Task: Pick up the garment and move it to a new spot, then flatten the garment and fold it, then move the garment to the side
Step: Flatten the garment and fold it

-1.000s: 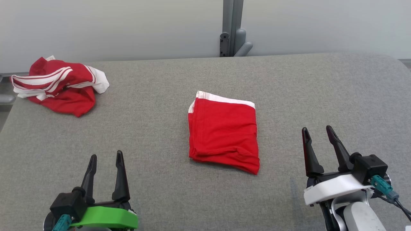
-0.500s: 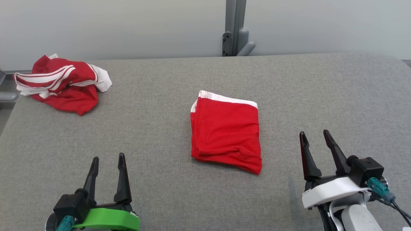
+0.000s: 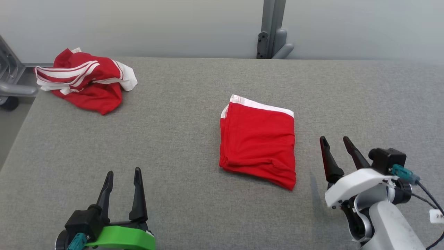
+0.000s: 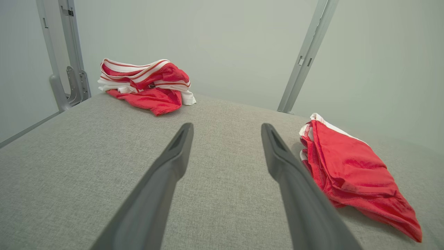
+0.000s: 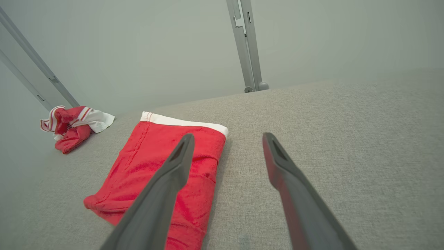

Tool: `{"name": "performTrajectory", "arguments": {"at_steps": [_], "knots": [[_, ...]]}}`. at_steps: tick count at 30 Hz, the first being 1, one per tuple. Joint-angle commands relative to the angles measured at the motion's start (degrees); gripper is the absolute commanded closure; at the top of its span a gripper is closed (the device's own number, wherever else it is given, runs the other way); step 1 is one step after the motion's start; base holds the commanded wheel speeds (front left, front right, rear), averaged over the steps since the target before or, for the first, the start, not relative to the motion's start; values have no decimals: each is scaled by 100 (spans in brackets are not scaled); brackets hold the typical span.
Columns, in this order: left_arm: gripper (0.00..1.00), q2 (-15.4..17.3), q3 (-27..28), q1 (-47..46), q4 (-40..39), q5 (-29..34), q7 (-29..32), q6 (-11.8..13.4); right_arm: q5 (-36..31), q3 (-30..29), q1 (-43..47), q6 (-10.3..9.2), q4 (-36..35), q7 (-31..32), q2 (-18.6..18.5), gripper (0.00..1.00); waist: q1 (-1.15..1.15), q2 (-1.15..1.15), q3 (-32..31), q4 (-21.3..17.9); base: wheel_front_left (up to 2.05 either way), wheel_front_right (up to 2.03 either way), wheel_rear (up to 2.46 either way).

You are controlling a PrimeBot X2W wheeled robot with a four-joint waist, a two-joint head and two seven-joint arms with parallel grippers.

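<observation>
A folded red garment (image 3: 258, 146) with a white band on its far edge lies flat in the middle of the grey table (image 3: 173, 139). It also appears in the left wrist view (image 4: 350, 170) and the right wrist view (image 5: 138, 163). A second garment (image 3: 86, 81), red with white stripes, sits crumpled at the table's far left corner (image 4: 149, 83) (image 5: 71, 126). My left gripper (image 3: 124, 171) is open and empty near the front edge, well left of the folded piece. My right gripper (image 3: 333, 138) is open and empty just right of the folded piece, not touching it.
A grey metal post (image 3: 272, 29) stands behind the table's far edge against a pale wall. More metal framing (image 3: 10, 80) and a wheel sit beyond the table's left edge. Bare grey fabric stretches to the right of the folded piece.
The camera has turned, shifting the whole picture to the right. My right gripper has drawn closer to the folded garment's right edge. Both garments lie as before.
</observation>
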Motion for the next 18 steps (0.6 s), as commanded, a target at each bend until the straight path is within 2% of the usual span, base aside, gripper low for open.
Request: {"name": "performTrajectory", "arguments": {"at_steps": [1, 8, 18], "knots": [[0, -22, -11, -63, 0, 57, 1, -9, 91, 8, -244, -3, 167, 237, -119, 0, 0, 39, 68, 145, 0, 0, 0], [0, -52, -72, -153, 68, 52, 1, -65, 669, 210, -1057, -2, 1108, 1273, -508, 0, 0, 39, 205, 510, 0, 0, 0], [0, -84, -154, -222, 172, 84, 2, -94, 1905, 837, -1715, -2, 2147, 2096, -955, 0, 0, 39, 351, 925, 0, 0, 0]]}}
